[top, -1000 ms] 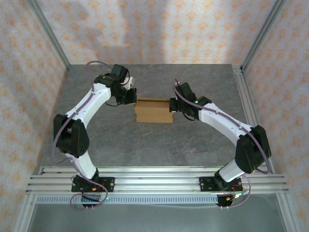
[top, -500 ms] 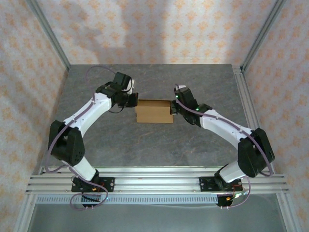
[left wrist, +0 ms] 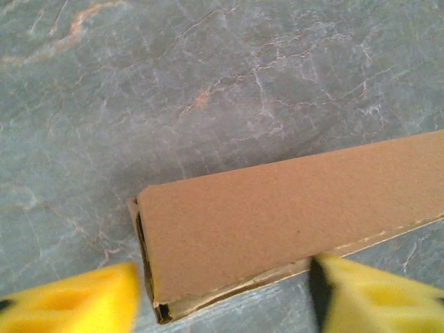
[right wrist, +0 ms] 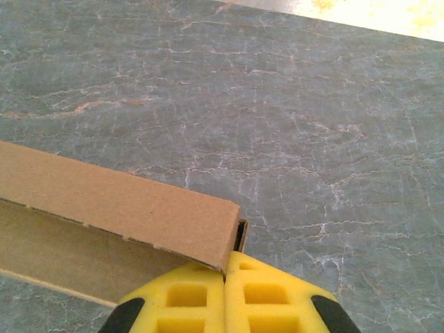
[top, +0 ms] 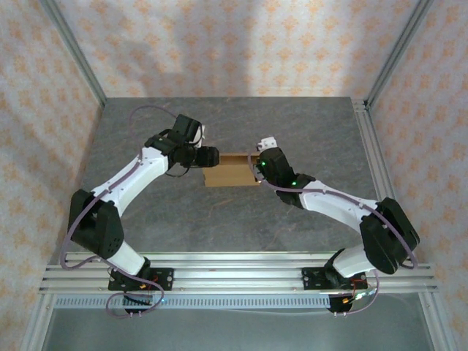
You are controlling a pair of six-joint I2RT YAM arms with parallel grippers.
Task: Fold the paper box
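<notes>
Nearest, both arms rise from the near edge of the grey surface [top: 234, 219] and lean in toward its middle. There the paper box [top: 232, 174] lies as a shallow brown shape with its long walls standing, one end toward each claw. The left claw [top: 209, 156] is open at the left end, its yellow fingers [left wrist: 76, 305] spread either side of that corner and clamping nothing. The right claw [right wrist: 224, 281] is closed, pads together, tips touching the right end's corner. I cannot tell whether a thin flap sits between them.

The step in hand looks like finishing the box's ends. The next move probably calls for the left claw to press or pinch the left end inward while the right claw keeps the box from sliding. Farther back, the surface runs to the patterned wall [top: 241, 44].
</notes>
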